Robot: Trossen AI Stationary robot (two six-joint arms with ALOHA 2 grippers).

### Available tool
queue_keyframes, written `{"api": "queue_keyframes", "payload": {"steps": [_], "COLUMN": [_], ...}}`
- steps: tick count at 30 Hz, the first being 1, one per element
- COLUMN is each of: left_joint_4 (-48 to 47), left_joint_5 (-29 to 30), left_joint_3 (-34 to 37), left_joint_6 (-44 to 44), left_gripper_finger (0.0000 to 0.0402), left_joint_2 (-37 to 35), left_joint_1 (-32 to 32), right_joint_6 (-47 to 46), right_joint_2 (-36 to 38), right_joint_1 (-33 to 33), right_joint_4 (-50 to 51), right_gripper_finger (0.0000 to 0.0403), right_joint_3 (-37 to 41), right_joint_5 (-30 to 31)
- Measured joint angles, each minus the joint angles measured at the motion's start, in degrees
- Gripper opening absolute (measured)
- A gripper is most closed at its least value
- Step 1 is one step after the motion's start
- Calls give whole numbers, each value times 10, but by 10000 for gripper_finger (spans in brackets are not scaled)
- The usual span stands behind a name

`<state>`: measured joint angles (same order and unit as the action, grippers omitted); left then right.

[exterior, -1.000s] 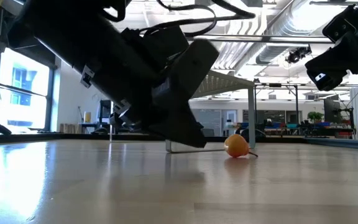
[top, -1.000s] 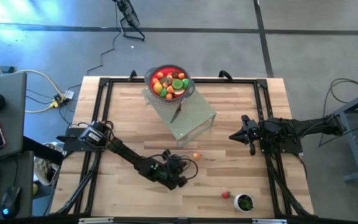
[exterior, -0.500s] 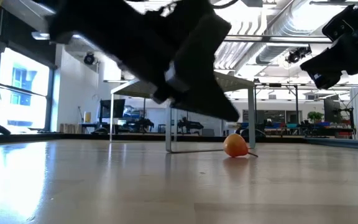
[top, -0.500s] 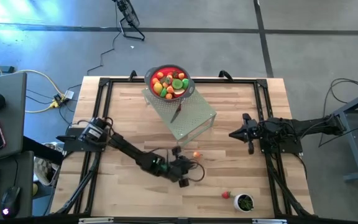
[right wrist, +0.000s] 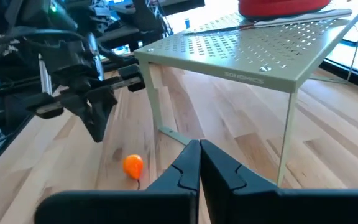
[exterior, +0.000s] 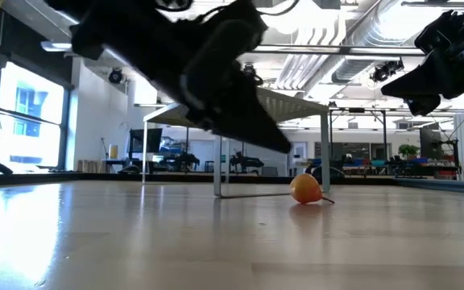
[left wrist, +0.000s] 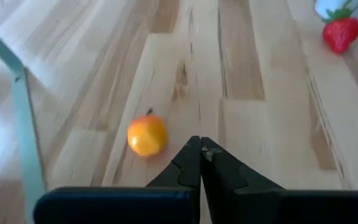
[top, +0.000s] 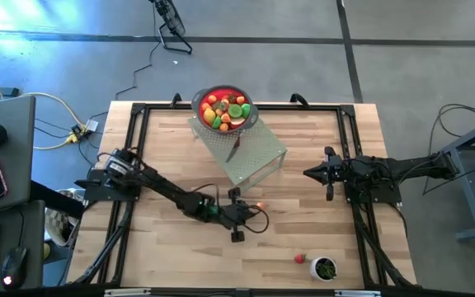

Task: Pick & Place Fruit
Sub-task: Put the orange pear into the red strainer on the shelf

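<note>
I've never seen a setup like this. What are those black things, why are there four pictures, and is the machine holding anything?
They are two robot arms at a wooden table. One picture looks down from above, one level across the tabletop, and one comes from each arm's wrist. The left gripper, jaws shut and empty, hovers beside a small orange fruit. The right gripper waits at the table's right side, shut, holding nothing. A red bowl full of toy fruit sits on a perforated stand. A strawberry lies by a small white cup.

Left end effector (left wrist: 201, 151) closed, low mid-table; right end effector (right wrist: 199, 148) closed, raised
</note>
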<state>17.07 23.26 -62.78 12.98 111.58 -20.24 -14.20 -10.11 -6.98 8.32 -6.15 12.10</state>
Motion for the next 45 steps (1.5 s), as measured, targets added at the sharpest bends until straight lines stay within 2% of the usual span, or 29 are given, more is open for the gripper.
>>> {"api": "queue_keyframes", "payload": {"steps": [8, 11, 16, 23, 27, 30, 34, 37, 40, 45], "left_joint_4": [1, 0, 26, 244, 409, 463, 452, 407, 342, 221], "left_joint_5": [16, 20, 60, 87, 29, 21, 43, 53, 26, -59], "left_joint_3": [63, 99, 179, 355, 444, 501, 556, 583, 594, 596], "left_joint_6": [-12, -12, -9, -25, -89, -120, -123, -124, -123, -123], "left_gripper_finger": [1, 1, 1, 0, 0, 0, 0, 0, 0, 0], "left_joint_2": [-66, -95, -142, -224, -271, -313, -388, -448, -515, -620], "left_joint_1": [-20, -35, -70, -113, -112, -107, -86, -57, -26, 18], "right_joint_6": [-26, -41, -43, -100, -132, -150, -147, -132, -116, -141], "right_joint_2": [0, 0, 0, 0, 0, 0, 0, 0, -1, -25], "right_joint_1": [0, 0, 0, 0, 0, 0, 0, 0, 0, 0], "right_joint_4": [-4, -2, -4, -12, -13, -16, -33, -52, -64, -70], "right_gripper_finger": [3, 3, 3, 3, 3, 3, 3, 2, 2, 2], "right_joint_3": [0, 0, 0, 0, 0, 0, 0, 0, 0, 0], "right_joint_5": [-1, -2, 0, -3, -6, -26, -70, -77, -75, -45]}}
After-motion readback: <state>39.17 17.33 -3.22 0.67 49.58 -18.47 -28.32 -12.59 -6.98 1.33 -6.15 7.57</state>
